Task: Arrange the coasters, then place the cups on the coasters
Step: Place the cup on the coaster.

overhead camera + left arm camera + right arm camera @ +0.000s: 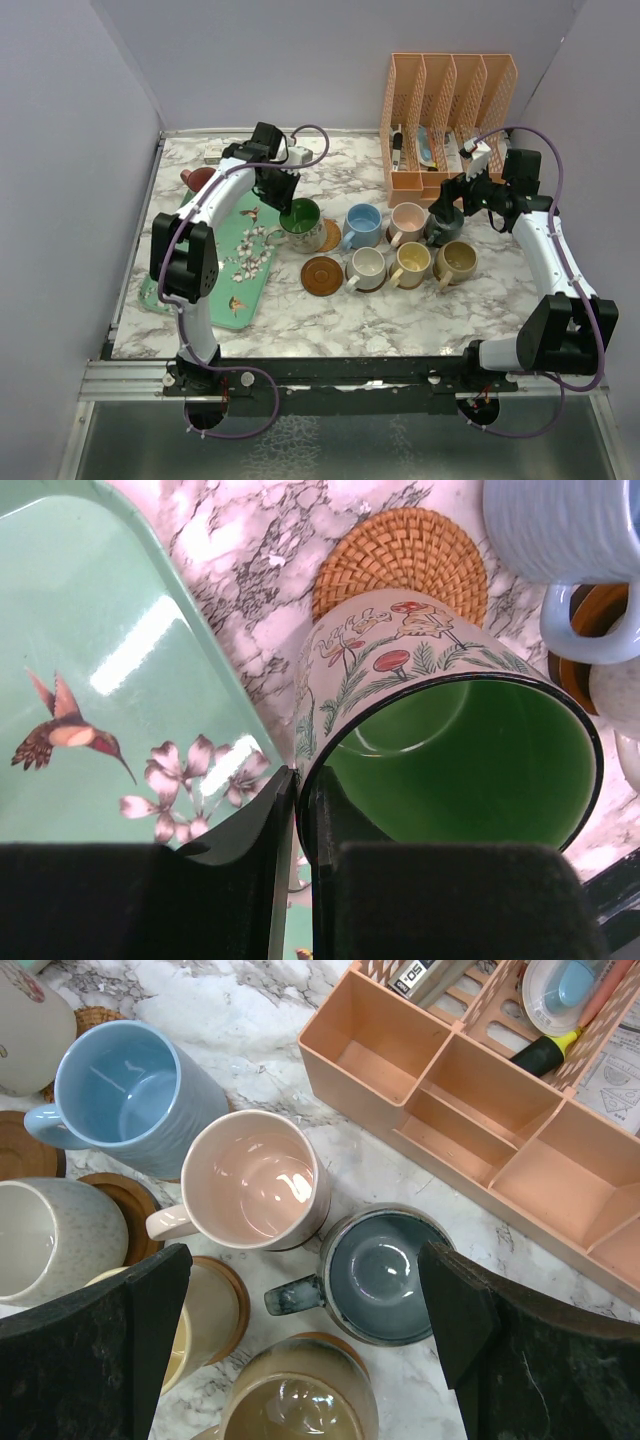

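My left gripper [305, 800] is shut on the rim of the green-lined mushroom-pattern cup [450, 750], one finger inside and one outside. The cup [300, 222] is over the near edge of a woven coaster [400, 555], which peeks out at its right [330, 237]. A dark brown coaster [322, 275] lies bare in front. Blue [362, 224], pink [408, 220], cream [367, 268], yellow [411, 263] and tan [458, 262] cups stand in two rows. My right gripper [305, 1280] hangs open above the dark grey-teal cup [385, 1275]. A red cup [197, 178] stands at the back left.
The mint-green floral tray [225, 265] lies left of the cups, close to the green cup. A peach desk organizer [445, 120] with pens stands at the back right, just behind the dark grey-teal cup. Wooden coasters show under the cream [130, 1210] and yellow [235, 1300] cups.
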`<state>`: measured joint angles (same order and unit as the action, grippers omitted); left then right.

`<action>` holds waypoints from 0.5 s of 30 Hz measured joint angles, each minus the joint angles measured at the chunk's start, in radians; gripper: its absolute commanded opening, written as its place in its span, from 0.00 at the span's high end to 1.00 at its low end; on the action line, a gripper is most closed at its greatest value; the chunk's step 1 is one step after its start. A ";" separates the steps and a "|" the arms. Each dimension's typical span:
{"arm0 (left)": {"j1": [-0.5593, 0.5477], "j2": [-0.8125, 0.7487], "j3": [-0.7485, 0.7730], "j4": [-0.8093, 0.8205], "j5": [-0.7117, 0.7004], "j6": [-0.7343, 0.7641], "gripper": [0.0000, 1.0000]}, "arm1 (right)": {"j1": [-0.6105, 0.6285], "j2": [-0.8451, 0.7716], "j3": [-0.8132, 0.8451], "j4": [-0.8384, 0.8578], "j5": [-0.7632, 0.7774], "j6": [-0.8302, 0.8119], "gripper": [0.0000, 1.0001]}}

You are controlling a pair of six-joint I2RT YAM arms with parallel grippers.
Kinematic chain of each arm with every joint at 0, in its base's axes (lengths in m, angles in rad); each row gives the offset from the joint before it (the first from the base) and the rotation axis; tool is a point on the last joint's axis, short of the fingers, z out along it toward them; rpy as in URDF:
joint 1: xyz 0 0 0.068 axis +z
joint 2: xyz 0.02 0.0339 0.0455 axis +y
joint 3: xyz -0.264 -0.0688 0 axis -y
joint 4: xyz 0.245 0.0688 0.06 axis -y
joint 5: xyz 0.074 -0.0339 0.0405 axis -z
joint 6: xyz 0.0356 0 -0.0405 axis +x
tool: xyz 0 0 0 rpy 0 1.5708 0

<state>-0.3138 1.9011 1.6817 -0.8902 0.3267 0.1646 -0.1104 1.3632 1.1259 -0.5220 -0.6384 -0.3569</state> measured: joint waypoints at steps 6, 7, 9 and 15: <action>-0.034 0.042 0.060 0.003 -0.002 -0.044 1.00 | 0.000 0.000 0.000 0.000 0.000 0.000 0.02; -0.038 0.046 0.068 0.007 -0.003 -0.049 1.00 | 0.000 0.000 0.000 0.000 0.000 0.000 0.02; -0.047 0.051 0.084 0.011 -0.006 -0.062 1.00 | 0.000 0.000 0.000 0.000 0.000 0.000 0.02; -0.062 0.084 0.133 0.008 -0.017 -0.089 1.00 | 0.000 0.000 0.000 0.000 0.000 0.000 0.02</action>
<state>-0.3756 1.9854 1.8149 -0.8825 0.3096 0.0757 -0.1104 1.3632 1.1259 -0.5220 -0.6384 -0.3569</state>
